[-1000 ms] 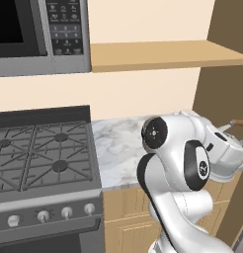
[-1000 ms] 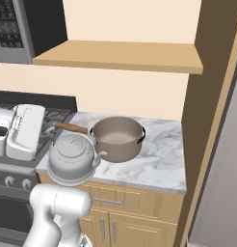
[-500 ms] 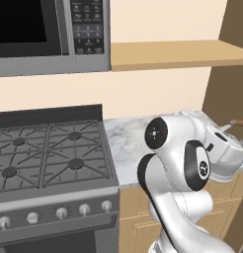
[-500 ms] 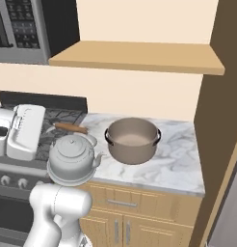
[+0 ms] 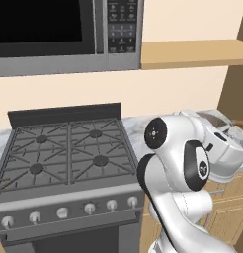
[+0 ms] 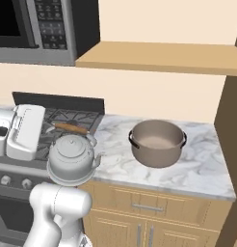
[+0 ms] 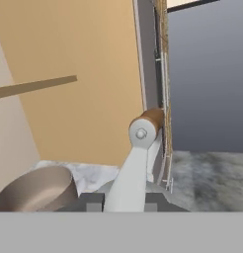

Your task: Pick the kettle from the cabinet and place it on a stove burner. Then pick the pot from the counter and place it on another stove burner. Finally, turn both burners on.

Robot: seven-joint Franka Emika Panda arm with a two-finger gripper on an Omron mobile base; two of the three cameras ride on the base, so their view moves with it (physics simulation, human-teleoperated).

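The small silvery-grey metal kettle (image 6: 72, 159), with its knobbed lid and thin arched handle, was held off the surface at the near edge of the white marble-veined counter (image 6: 207, 169), just right of the stove. The two-finger gripper (image 7: 124, 201) was pinched on the kettle's handle, near the brown wooden bar (image 7: 150, 120).

The kettle was judged to be in transit toward the black gas stove (image 5: 64, 153). For a good placement, it should be kept level, carried leftward over the grates, centred on one burner, and lowered until it rested before release.

The wide taupe-brown pot (image 6: 157, 142) sat on the counter, well apart from the kettle. Above hung a grey microwave (image 5: 64, 34) and the light tan wooden cabinet shelf (image 6: 164, 55). The stove knobs (image 5: 112, 204) lined its near front.
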